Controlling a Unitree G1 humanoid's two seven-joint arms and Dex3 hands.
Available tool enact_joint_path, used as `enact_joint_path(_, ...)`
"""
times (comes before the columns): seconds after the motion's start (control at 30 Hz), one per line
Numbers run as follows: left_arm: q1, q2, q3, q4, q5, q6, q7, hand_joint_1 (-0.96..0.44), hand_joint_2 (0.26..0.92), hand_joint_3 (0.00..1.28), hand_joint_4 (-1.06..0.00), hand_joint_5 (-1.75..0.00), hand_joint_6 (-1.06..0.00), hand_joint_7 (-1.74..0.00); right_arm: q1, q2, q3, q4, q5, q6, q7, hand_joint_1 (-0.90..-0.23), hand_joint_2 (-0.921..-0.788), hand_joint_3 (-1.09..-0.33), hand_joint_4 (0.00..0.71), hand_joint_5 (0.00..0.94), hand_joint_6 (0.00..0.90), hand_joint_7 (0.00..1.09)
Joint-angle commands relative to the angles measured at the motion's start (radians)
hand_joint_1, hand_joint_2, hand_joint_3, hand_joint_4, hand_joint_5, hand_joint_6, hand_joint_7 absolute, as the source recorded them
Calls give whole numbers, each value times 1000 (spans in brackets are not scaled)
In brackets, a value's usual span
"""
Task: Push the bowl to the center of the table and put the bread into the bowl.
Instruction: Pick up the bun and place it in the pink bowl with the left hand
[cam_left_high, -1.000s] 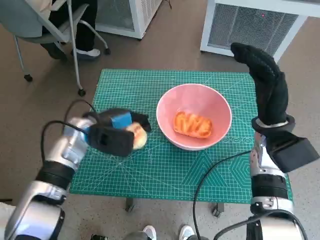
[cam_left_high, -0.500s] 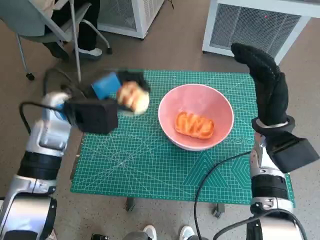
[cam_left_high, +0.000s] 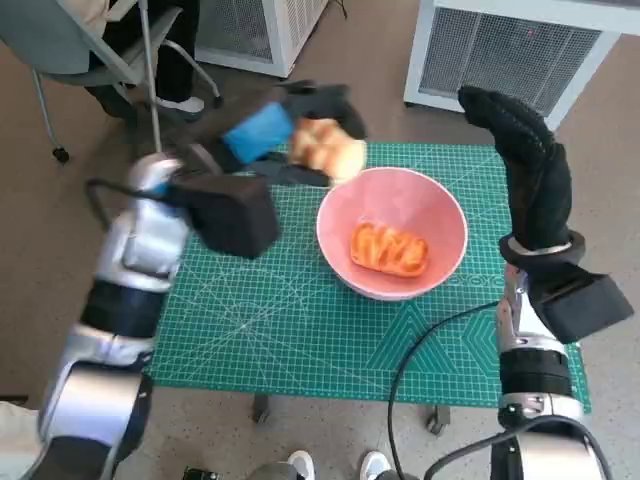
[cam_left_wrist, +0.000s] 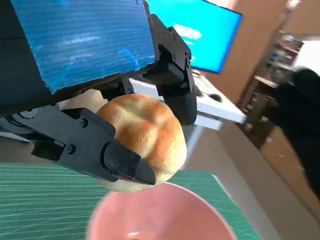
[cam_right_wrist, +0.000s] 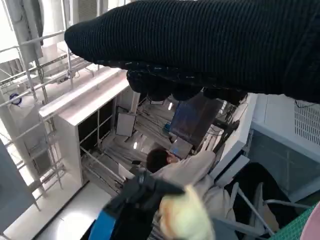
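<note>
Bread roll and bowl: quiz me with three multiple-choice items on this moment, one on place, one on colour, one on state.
1. Where is the bread roll?
A. lying on the green mat
B. held in the air beside the bowl's far left rim
C. on the floor

2. What colour is the bowl?
A. pink
B. white
C. blue

3. What is the right hand doing?
A. pressing the bowl
B. gripping a roll
C. raised to the right of the bowl, holding nothing

Answers:
1 B, the left hand grips the roll above the mat, at the bowl's edge.
2 A, its wall and rim are pink, with an orange pastry already inside.
3 C, the glove stands upright, clear of the bowl, with nothing in it.
</note>
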Motion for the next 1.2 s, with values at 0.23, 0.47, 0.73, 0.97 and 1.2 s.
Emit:
enact_joint_path(0.23,-132,-84,-85,268,87,-74,69,2,920,71,-636,-1290,-678,-1044,15,1,8,2,-8,15,-12,-642,-921,-793,279,0,-1,599)
enact_joint_path(0.47,-168,-141,-131,401,111,-43,28,-34,902,146,-446,-821,-456,-899,23,-5,5,-13,3,24,-8,-645,-921,-792,279,0,-1,599)
enact_joint_path(0.73,-174,-157,-157,450,103,-23,-83,-303,897,18,-71,-38,-213,-144,31,-9,0,-27,9,32,-8,-652,-921,-786,281,1,-1,601)
enact_joint_path(0.97,-159,-151,-173,442,121,-44,-78,-416,907,12,-4,-2,-161,-72,35,-14,0,-33,0,28,-17,-654,-921,-783,277,0,-1,601)
enact_joint_path(1.2,-142,-138,-125,459,69,-135,-42,-449,920,27,1,1,-146,-55,33,-18,-2,-34,-5,27,-25,-656,-921,-781,277,0,0,600)
